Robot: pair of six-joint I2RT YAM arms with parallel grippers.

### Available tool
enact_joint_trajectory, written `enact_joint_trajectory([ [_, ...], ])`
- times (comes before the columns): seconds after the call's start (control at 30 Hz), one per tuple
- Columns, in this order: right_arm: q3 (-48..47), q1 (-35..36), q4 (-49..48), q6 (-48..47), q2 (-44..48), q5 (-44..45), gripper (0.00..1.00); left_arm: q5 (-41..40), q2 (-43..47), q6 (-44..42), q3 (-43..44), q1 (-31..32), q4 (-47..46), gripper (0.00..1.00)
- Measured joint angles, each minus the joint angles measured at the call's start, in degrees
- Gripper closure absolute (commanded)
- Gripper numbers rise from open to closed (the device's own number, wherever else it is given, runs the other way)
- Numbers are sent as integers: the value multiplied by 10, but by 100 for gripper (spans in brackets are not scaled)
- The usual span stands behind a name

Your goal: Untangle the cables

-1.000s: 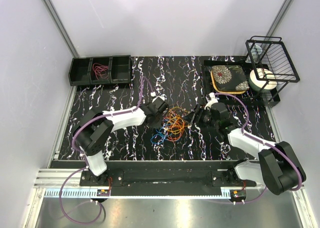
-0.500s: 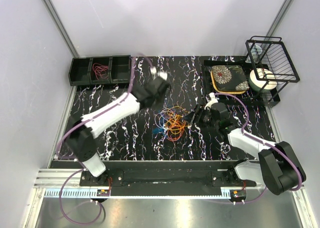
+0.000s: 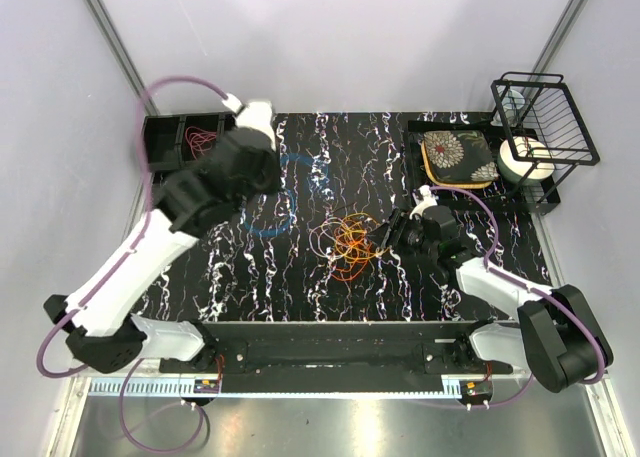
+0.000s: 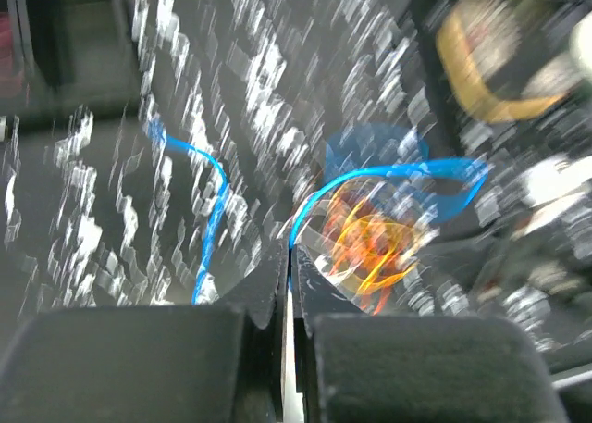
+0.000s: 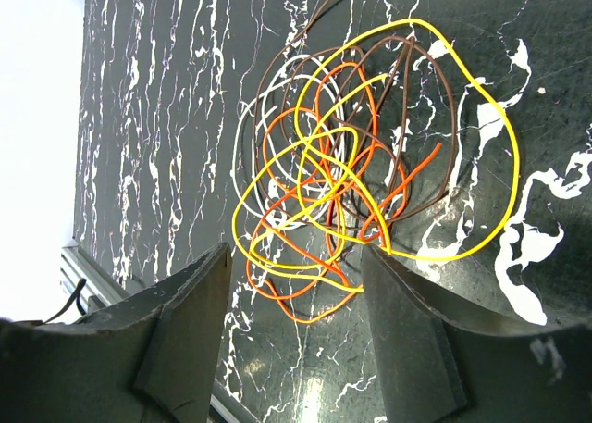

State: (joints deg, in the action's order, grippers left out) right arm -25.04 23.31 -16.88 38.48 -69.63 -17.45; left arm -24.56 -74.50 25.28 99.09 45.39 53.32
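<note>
- Grip: left gripper clamps blue cable; pull slow, away from tangle.
- Right gripper wide open, empty; should pin tangle w/ it.

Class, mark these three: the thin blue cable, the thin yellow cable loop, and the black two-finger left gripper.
thin blue cable (image 4: 398, 171): left wrist view, on its raised arc.
thin yellow cable loop (image 5: 504, 127): right wrist view, on its outer right curve.
left gripper (image 4: 287, 256): left wrist view, between its closed fingertips.
</note>
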Motion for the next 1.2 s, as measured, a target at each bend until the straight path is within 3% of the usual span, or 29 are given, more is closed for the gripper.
enact_joint_trajectory([
  [0.03,0,0,0,0,0,0,35,-2,7,4,-37,0,0,98],
  [0.07,0,0,0,0,0,0,34,-3,9,9,-68,0,0,88],
  [0.13,0,0,0,0,0,0,33,-2,8,21,-147,0,-2,66],
  [0.17,0,0,0,1,0,0,33,-1,7,27,-187,-1,-2,45],
  [0.3,0,0,0,2,0,0,32,14,-5,55,-277,-7,4,24],
  [0.57,0,0,0,2,0,0,32,18,15,104,-325,-12,-13,22],
  [0.87,0,0,0,2,0,0,31,57,19,165,-453,-12,-70,28],
  [1.2,0,0,0,2,0,0,30,78,-81,170,-457,-21,-158,26],
])
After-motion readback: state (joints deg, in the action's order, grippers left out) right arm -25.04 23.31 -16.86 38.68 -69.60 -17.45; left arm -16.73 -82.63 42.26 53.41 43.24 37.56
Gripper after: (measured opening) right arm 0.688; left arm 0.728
